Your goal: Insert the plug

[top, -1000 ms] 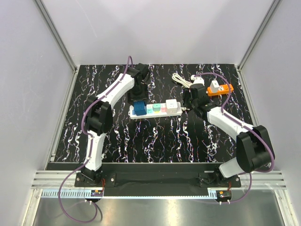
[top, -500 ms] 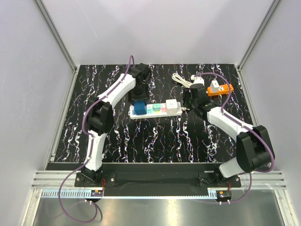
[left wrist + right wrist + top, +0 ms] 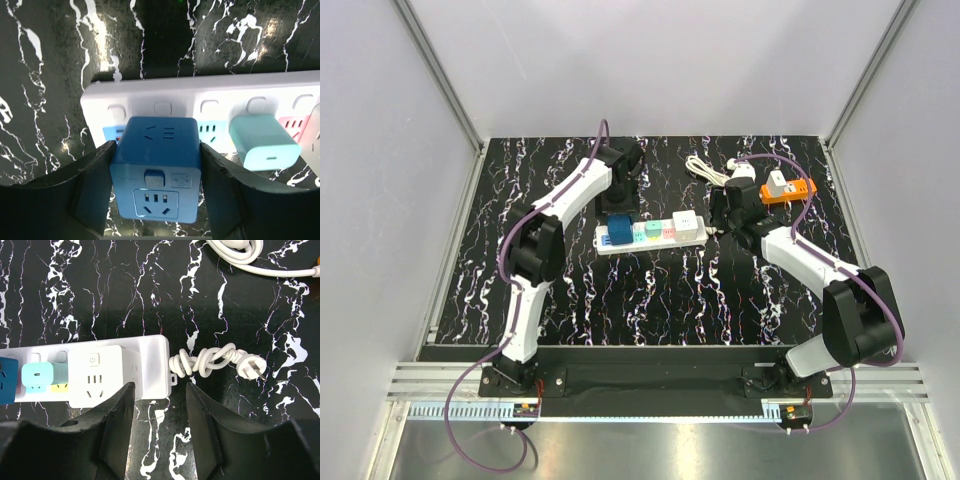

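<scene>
While the left gripper (image 3: 157,149) is clamped on the blue cube-shaped plastic adapter plug (image 3: 155,170), that plug stands over the second socket from the end of the long white plastic power strip (image 3: 215,87), one free socket away from the teal block charger (image 3: 262,142). Whether its pins are fully home: cannot tell (the cube hides its own base).

Right gripper (image 3: 160,388): jaws apart, straddling the strip's cord end, clamping nothing.

Risks, as judged:
- Pressing with the cube tilted could bind or bend the pins.
- The strip is not gripped, so a sideways push may slide it on the black marbled table (image 3: 570,290).
- Pulling away before the jaws fully release could drag the plug back out.
</scene>
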Tool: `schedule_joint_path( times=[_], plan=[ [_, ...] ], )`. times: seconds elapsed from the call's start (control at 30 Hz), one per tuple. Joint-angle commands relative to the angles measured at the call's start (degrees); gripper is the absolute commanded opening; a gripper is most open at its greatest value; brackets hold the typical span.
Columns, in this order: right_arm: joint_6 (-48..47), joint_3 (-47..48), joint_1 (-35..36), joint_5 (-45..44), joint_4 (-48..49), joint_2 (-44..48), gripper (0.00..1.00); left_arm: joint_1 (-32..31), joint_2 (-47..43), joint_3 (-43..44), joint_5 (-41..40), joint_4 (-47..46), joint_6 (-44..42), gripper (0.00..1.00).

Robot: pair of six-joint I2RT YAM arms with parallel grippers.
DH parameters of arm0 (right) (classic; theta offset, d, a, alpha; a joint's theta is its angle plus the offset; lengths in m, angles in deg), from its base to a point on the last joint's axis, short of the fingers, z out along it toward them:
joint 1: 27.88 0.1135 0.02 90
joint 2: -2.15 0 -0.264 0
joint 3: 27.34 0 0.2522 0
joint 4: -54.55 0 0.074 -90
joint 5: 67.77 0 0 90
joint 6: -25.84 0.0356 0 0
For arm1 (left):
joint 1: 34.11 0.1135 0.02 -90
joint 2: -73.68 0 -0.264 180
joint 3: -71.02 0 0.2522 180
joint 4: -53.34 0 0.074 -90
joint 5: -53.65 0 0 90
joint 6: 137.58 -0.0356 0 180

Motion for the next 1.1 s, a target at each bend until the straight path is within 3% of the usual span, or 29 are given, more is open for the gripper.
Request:
schedule_joint_path(
  times=[0.0,0.47,0.8,1.07],
  plan=[
    [-0.23,-0.38,-0.49,0.71,1.70,2.26,0.52,-0.97,1.78,0.30,-0.76,0.10,-0.79,0.00],
    [-0.06,-0.56,-0.75,1.32,2.32,2.26,0.50,-6.50,-3.84,-8.66,-10.68,-2.27,4.12,0.00],
    [0.65,-0.65,-0.66,2.38,2.76,1.65,0.50,-10.46,-15.17,-31.58,-17.37,-17.46,12.21,0.00],
    [1.00,-1.00,-0.66,2.55,3.28,0.86,0.49,-14.51,-15.36,-36.17,-19.74,-21.61,15.73,0.00]
  ],
)
